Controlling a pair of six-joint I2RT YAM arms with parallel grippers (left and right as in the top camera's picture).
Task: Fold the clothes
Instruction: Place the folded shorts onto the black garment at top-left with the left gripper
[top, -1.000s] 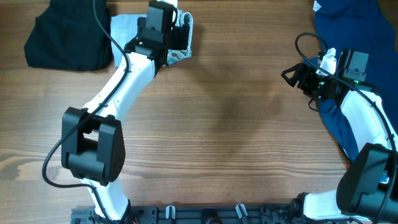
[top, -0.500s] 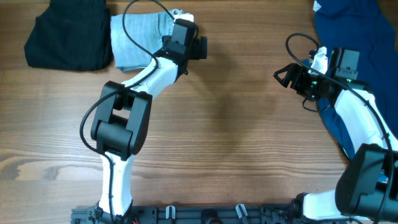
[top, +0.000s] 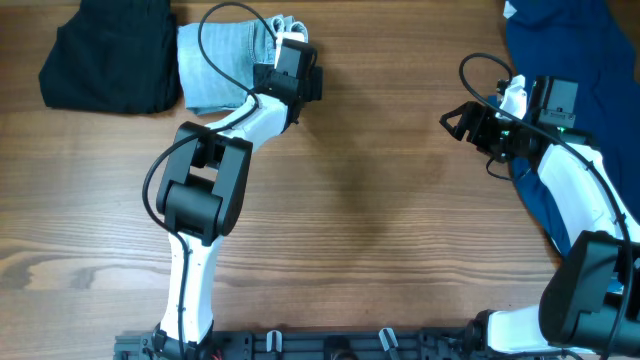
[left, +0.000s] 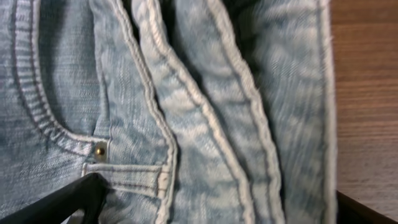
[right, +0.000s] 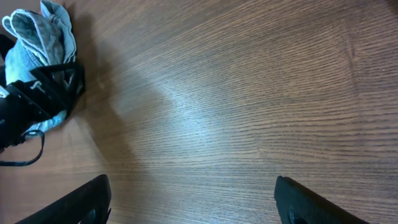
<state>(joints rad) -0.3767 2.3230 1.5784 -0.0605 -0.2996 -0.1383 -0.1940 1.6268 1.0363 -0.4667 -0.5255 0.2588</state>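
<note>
The light-blue denim shorts (top: 215, 65) lie folded at the table's far left, with white hem edges bunched at their right end. My left gripper (top: 284, 47) is over that right end. In the left wrist view the denim (left: 205, 93) fills the frame, with a pocket seam and rivet, and my left gripper (left: 217, 208) is open with nothing held. My right gripper (top: 458, 122) is open and empty over bare wood at the right. In the right wrist view the right gripper (right: 199, 208) shows wide apart, and the shorts (right: 34, 31) are far off at upper left.
A black folded garment (top: 105, 65) lies touching the left side of the shorts. A dark navy garment (top: 570, 40) covers the far right corner under my right arm. Wooden table (top: 360, 200) between the arms.
My left arm has folded in at the elbow and its gripper shifted right to the shorts' right end. The shorts' right flap now sits bunched higher. My right gripper moved slightly left.
</note>
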